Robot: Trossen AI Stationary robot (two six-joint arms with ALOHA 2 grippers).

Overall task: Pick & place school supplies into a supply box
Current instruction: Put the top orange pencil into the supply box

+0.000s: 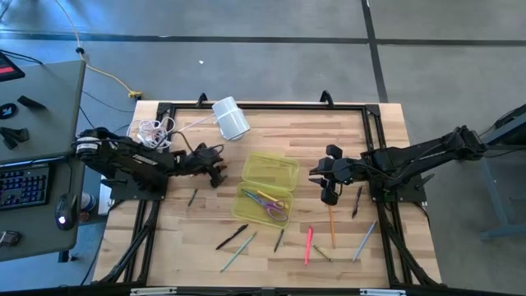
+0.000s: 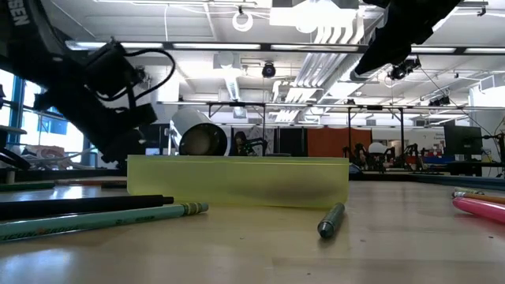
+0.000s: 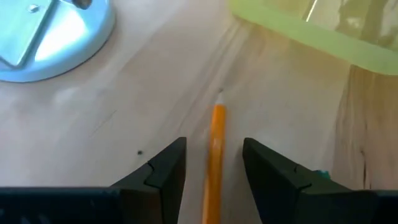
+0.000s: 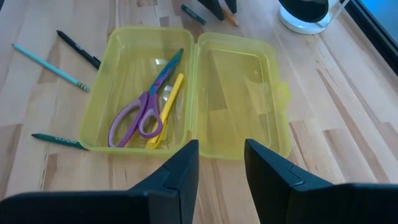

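While the left tool (image 1: 215, 167) is hovering low over the counter (image 1: 386, 131) with its two fingers spread, an orange pencil (image 3: 214, 155) is lying on the wood in the gap between them, and neither finger is pinching it. Just past the pencil's tip the supply box (image 1: 267, 187) is lying open, its translucent yellow-green wall showing in the left wrist view, and off to the other side of the pencil a white lamp (image 1: 230, 117) is standing on the wood. A coiled white cord (image 1: 154, 130) is sitting near the counter's far left corner, close to the left arm.

On the other side of the box, the right tool (image 1: 326, 182) is hanging above the counter with its fingers parted and nothing between them. Inside one half of the box, purple-and-teal scissors (image 4: 144, 110) are lying beside a yellow pencil (image 4: 165, 110); the other half is showing nothing. Around the box more supplies are lying loose on the wood: a black pen (image 1: 231, 238), a teal pencil (image 1: 238, 251), a pink pen (image 1: 308, 244) and another orange pencil (image 1: 332, 227).

Beyond the light wooden counter, the low view is showing a large room with bright ceiling lights and metal frames, and the floor around it is grey.
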